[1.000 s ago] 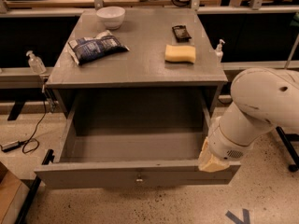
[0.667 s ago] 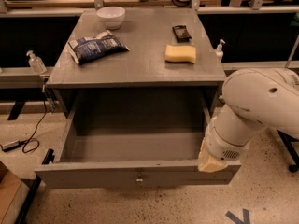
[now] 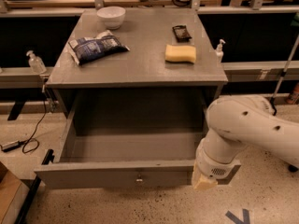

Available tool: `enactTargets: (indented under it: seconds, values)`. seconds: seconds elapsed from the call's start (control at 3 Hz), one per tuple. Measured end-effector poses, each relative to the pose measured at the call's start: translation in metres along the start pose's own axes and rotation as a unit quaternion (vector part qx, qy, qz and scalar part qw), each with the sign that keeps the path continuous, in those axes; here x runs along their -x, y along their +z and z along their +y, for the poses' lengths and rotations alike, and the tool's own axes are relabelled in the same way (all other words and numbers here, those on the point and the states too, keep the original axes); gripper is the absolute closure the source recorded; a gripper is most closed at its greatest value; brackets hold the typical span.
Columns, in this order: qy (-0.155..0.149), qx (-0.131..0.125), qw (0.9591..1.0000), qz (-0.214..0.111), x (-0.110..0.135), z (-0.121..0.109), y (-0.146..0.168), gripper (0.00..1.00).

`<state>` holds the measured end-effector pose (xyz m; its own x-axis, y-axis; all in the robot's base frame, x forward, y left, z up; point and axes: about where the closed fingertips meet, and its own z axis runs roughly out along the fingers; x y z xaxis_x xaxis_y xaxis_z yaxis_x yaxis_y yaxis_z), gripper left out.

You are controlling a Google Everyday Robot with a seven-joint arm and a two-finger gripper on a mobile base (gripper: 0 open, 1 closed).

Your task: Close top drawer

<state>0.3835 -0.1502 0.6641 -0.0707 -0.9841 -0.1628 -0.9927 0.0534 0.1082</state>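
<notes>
The top drawer (image 3: pixel 117 174) of the grey cabinet is pulled far out toward me, and its inside looks empty. Its flat front panel has one small metal knob (image 3: pixel 138 178) at centre. My gripper (image 3: pixel 204 181), on the end of the white arm (image 3: pixel 243 125), is at the right end of the drawer's front panel, against or just in front of it. Its pale yellowish tip shows below the white wrist.
The cabinet top (image 3: pixel 140 64) carries a white bowl (image 3: pixel 111 16), a blue snack bag (image 3: pixel 96 46), a yellow sponge (image 3: pixel 181 53) and a small dark object (image 3: pixel 181 32). Sanitiser bottles (image 3: pixel 35 62) stand on the side ledges. A cable (image 3: pixel 28 139) lies on the speckled floor at left.
The white arm has shifted slightly left and lower, bringing the gripper closer along the drawer's right front corner. The drawer stays about as far out as before.
</notes>
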Motion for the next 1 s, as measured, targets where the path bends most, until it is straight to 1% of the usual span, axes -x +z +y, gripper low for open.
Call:
enactTargets:
  seconds: [0.33, 0.67, 1.0]
  values:
    - [0.013, 0.022, 0.9996, -0.013, -0.009, 0.003, 0.038, 1.00]
    - [0.016, 0.028, 0.9991, -0.027, -0.010, -0.001, 0.050, 1.00]
    - [0.016, 0.028, 0.9991, -0.028, -0.010, -0.001, 0.050, 1.00]
